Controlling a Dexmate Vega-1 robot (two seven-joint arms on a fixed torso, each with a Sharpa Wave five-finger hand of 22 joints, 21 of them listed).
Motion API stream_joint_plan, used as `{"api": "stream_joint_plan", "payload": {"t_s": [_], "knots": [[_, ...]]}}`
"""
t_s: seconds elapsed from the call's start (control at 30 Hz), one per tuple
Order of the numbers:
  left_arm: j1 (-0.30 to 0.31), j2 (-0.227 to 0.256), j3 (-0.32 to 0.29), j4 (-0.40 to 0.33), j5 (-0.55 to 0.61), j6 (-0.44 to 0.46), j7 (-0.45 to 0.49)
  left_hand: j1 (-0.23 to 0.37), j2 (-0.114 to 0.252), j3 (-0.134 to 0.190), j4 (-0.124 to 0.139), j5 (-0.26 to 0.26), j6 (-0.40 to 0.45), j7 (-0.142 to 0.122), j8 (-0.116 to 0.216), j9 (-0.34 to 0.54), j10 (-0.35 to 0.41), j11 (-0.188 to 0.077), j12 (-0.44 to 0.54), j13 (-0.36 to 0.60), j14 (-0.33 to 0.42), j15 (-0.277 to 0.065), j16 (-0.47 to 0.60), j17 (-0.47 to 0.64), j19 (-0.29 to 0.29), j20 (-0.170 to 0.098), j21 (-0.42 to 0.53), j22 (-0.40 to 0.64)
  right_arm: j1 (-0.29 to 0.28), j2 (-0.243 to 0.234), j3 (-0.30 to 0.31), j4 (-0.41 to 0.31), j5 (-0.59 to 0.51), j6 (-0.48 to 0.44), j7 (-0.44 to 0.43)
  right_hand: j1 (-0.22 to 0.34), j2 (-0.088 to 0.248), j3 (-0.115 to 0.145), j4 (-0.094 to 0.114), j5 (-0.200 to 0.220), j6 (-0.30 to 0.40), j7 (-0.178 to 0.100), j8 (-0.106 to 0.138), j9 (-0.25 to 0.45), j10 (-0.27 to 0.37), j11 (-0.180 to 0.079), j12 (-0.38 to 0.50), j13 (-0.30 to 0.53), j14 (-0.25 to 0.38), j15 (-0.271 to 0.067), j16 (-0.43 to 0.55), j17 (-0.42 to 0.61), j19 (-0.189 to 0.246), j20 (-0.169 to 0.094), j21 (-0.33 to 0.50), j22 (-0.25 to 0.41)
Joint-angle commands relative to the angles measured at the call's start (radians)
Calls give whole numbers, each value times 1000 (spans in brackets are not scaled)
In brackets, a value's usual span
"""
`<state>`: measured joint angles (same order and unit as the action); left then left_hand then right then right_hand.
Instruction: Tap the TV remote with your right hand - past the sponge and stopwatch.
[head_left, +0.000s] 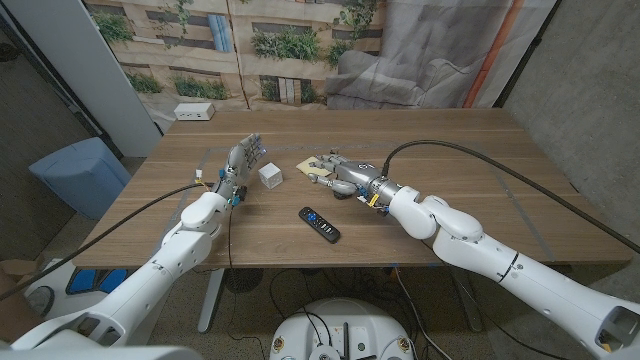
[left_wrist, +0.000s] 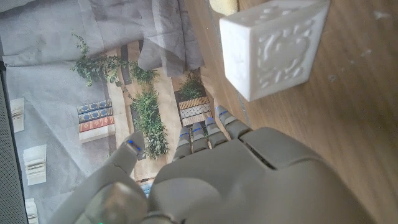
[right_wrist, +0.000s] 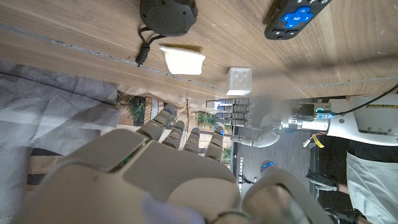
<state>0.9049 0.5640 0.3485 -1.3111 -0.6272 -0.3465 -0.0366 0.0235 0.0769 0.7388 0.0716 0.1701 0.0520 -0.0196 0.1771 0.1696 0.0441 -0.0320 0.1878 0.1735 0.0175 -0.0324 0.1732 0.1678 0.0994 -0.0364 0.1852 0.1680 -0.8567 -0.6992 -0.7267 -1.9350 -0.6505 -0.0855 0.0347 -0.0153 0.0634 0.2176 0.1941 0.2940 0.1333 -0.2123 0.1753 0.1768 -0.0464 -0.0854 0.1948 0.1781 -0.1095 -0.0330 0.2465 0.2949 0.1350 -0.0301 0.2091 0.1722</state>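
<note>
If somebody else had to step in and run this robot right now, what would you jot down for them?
Right hand: open, holding nothing, over the yellow sponge and black stopwatch.
Left hand: open, waiting beside the white die.
TV remote: lies on the table nearer the robot than the right hand, untouched.
Done: nothing yet.
Left: bring the right hand to the remote and tap it.

Black TV remote (head_left: 320, 224) with blue buttons, white cube (head_left: 270, 176), pale yellow sponge (right_wrist: 182, 60), black stopwatch (right_wrist: 167, 15)
</note>
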Motion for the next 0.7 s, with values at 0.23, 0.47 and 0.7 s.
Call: {"api": "stream_joint_plan", "payload": {"t_s": [0.23, 0.47, 0.7], "knots": [[19, 39, -10, -87, 41, 34, 63, -2, 56, -1, -10, 5, -10, 6, 0, 4, -31, 0, -8, 1, -18, -8, 0, 1, -64, -51, -15, 3, -28, 21, 86, -1, 194, -60, -100, 3, 109, -4, -5, 8, -7, 3, 4, 0, 29, 1, 9, 2, 21, -12, 8, -2, 22, -7, 6, -2], [20, 38, -9, -108, 49, 64, 96, -1, 56, -3, -14, 5, -10, 3, 1, 4, -53, 0, -11, -1, -27, -13, -2, 0, -110, -66, -17, 3, -14, 26, 119, 39, 301, -18, -129, 5, 105, -5, -8, 7, -20, 10, 1, 0, 36, 1, 7, 1, 33, -13, 9, -5, 31, -6, 5, -3], [5, 32, 0, -93, 70, 79, 118, 0, 59, -3, -17, 5, 2, 4, 6, 4, -43, -4, -3, -1, -21, -18, 3, -1, -92, -63, -2, 3, -6, 34, 132, 46, 365, -44, -145, 9, 102, -5, -11, 7, -32, 11, 0, -1, 48, -1, 7, 1, 47, -17, 10, -9, 46, -10, 5, -4]]}}
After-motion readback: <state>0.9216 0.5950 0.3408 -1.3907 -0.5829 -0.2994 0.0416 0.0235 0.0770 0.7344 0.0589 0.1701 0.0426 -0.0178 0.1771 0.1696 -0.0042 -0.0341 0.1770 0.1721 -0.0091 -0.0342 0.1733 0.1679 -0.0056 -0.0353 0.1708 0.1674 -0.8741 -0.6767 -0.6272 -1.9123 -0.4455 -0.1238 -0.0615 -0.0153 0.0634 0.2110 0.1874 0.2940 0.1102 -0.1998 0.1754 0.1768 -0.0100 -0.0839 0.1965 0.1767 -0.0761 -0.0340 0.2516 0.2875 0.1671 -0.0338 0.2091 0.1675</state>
